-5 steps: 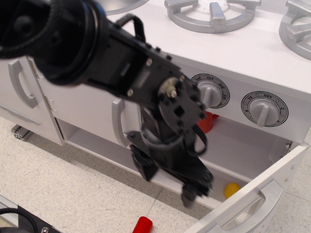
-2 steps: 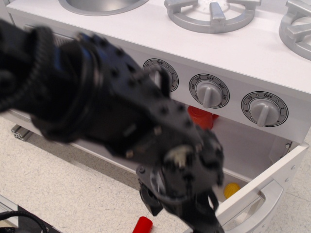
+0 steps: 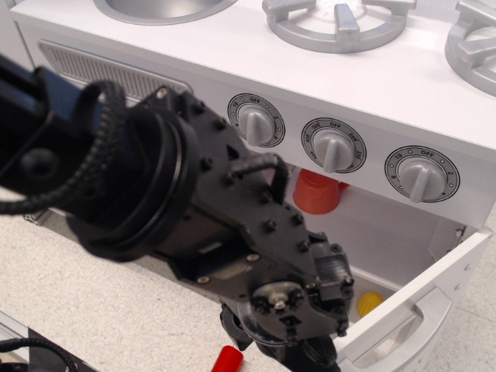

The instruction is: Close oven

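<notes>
The white oven (image 3: 403, 232) stands open under the row of knobs. Its door (image 3: 446, 271) hangs out at the lower right, and the grey handle (image 3: 422, 319) shows on its outer face. A red cup (image 3: 314, 192) and a small yellow object (image 3: 370, 302) sit inside the cavity. My black arm fills the left and middle of the view. My gripper (image 3: 306, 358) points down at the bottom edge, just left of the door's near end. Its fingers are cut off by the frame, so I cannot tell how the jaws stand.
Three grey knobs (image 3: 332, 147) line the front panel. Grey burners (image 3: 337, 19) and a sink (image 3: 159, 8) sit on the white top. A red object (image 3: 227, 360) lies on the speckled floor below the arm. A black cable (image 3: 31, 353) shows at the bottom left.
My arm has swung down and toward the camera, so the gripper has dropped to the bottom edge beside the door. The arm now hides the cupboard door seen earlier. The oven door has not moved.
</notes>
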Robot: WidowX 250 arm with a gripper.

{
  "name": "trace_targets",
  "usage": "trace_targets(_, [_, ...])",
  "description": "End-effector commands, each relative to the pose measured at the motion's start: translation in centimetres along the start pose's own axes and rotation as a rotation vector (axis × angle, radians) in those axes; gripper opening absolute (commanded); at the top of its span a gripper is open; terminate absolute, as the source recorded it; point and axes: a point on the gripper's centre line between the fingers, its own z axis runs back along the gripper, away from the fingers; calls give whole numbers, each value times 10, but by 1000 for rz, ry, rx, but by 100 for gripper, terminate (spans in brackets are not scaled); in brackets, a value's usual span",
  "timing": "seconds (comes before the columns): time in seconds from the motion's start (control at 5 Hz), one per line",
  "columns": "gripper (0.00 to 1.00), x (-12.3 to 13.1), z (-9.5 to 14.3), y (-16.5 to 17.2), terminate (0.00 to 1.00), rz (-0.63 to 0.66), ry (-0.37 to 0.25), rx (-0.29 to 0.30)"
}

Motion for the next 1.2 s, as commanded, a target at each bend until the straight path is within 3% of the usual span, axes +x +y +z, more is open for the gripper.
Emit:
trace_targets(0.0, [100, 17, 3, 35, 0, 75, -42, 37])
trace_targets(0.2, [100, 29, 4, 59, 0, 121, -67, 93])
trace_targets(0.4, [100, 43, 14, 79, 0, 184, -74, 92])
trace_targets(0.8, [100, 31, 16, 65, 0, 167, -16, 62])
trace_targets(1.0, [100, 18, 2, 52, 0, 174, 20, 67])
